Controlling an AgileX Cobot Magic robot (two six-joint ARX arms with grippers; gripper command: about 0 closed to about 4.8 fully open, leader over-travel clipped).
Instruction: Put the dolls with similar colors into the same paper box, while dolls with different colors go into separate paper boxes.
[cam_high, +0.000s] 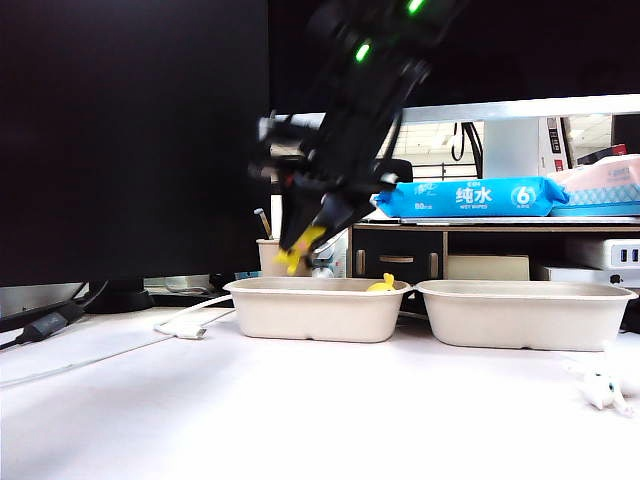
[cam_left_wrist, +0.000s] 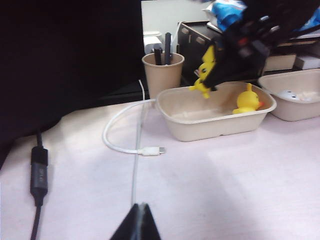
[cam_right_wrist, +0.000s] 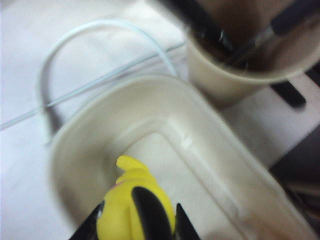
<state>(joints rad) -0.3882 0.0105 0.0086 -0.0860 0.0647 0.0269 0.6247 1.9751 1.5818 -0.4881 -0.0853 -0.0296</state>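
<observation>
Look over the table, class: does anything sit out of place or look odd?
One thing stands out: a small white cat-like doll lies tipped over on the bare table in front of the right paper box, outside both boxes. The right gripper holds the yellow Pichu over the left paper box; the left gripper is shut.

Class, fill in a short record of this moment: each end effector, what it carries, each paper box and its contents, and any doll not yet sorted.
right end effector: shut on the Pichu doll, above the left paper box
left end effector: shut, holding nothing, low over the table on the left
left paper box contents: yellow duck doll
right paper box: something white inside in the left wrist view, too blurred to name
unsorted: white cat doll on the table in front of the right paper box
</observation>
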